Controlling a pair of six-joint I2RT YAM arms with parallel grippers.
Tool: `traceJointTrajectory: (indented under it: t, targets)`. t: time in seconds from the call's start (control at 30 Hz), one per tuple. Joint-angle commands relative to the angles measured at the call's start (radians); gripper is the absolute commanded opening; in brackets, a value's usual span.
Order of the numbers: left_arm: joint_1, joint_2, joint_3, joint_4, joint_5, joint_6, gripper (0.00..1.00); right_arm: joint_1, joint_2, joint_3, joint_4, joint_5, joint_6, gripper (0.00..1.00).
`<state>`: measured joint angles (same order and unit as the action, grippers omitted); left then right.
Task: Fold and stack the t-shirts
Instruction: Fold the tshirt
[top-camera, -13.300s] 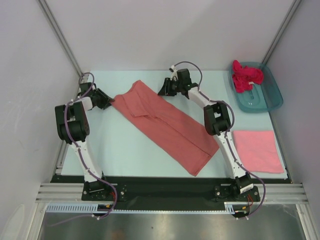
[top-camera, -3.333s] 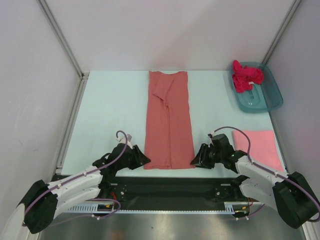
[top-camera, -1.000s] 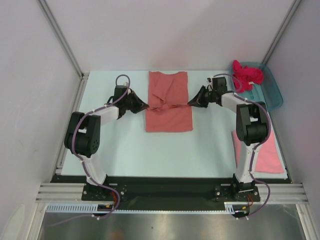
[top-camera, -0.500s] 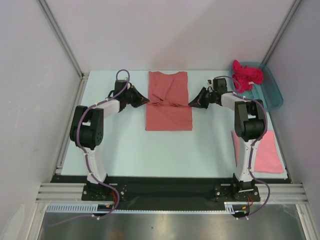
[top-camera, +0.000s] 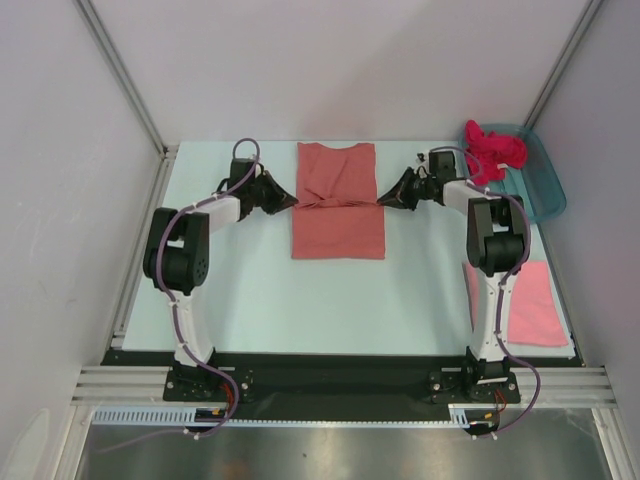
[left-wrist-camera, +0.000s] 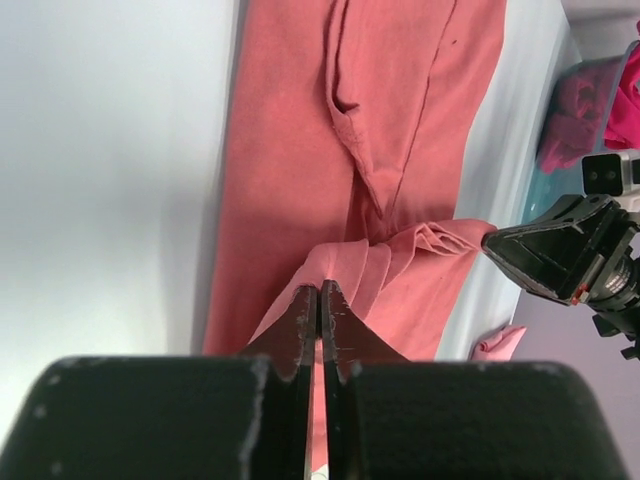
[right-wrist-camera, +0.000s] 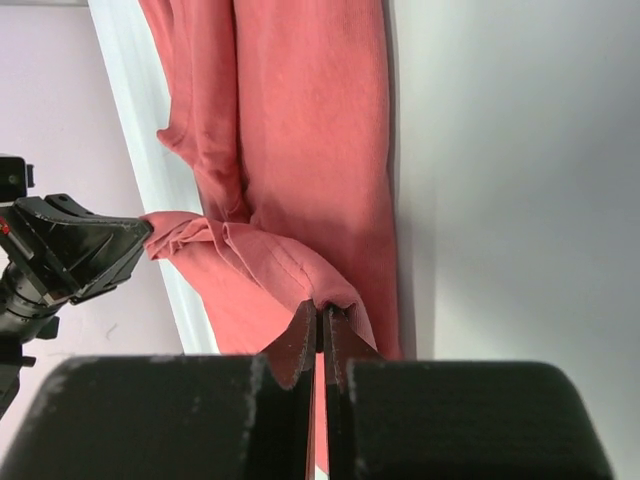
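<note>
Salmon t-shirt (top-camera: 338, 225) is spread between the claws, its folded-over edge pinched at either end by the tightly closed left gripper (top-camera: 289, 200) and right gripper (top-camera: 384, 201). Behind the right wrist the magenta t-shirt (top-camera: 492, 150) is heaped in the teal tub (top-camera: 545, 205); the lighter pink t-shirt (top-camera: 540, 305) is partly hidden by that arm.

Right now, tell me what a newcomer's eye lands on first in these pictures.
The salmon t-shirt lies at the far middle of the table, a folded-over layer pinched at opposite edges by the left tool and right tool, both shut. A crumpled magenta shirt sits in the teal tub at far right, and a folded lighter pink shirt lies near right.
</note>
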<state>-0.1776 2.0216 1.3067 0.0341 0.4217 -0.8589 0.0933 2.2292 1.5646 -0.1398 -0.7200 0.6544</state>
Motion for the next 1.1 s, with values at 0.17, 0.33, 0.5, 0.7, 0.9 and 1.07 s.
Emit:
traceJointTrajectory:
  t: [0.17, 0.33, 0.5, 0.7, 0.9, 1.07]
  targets:
    - [0.018, 0.006, 0.112, -0.173, -0.145, 0.153, 0.35, -0.023, 0.052, 0.172, -0.142, 0.037, -0.102, 0.31]
    - [-0.02, -0.317, -0.079, -0.188, -0.362, 0.238, 0.61, -0.011, -0.12, 0.065, -0.299, 0.313, -0.234, 0.54]
    - [-0.12, -0.437, -0.248, -0.105, -0.265, 0.239, 0.63, 0.048, -0.296, -0.115, -0.293, 0.378, -0.274, 0.63]
    - [-0.204, -0.328, -0.291, 0.015, -0.119, 0.227, 0.54, 0.166, -0.342, -0.236, -0.215, 0.35, -0.254, 0.5]
    - [-0.214, -0.195, -0.29, 0.056, -0.11, 0.224, 0.53, 0.227, -0.318, -0.308, -0.098, 0.289, -0.205, 0.23]
    - [-0.214, -0.188, -0.358, 0.073, -0.118, 0.224, 0.52, 0.233, -0.328, -0.377, -0.081, 0.303, -0.213, 0.16]
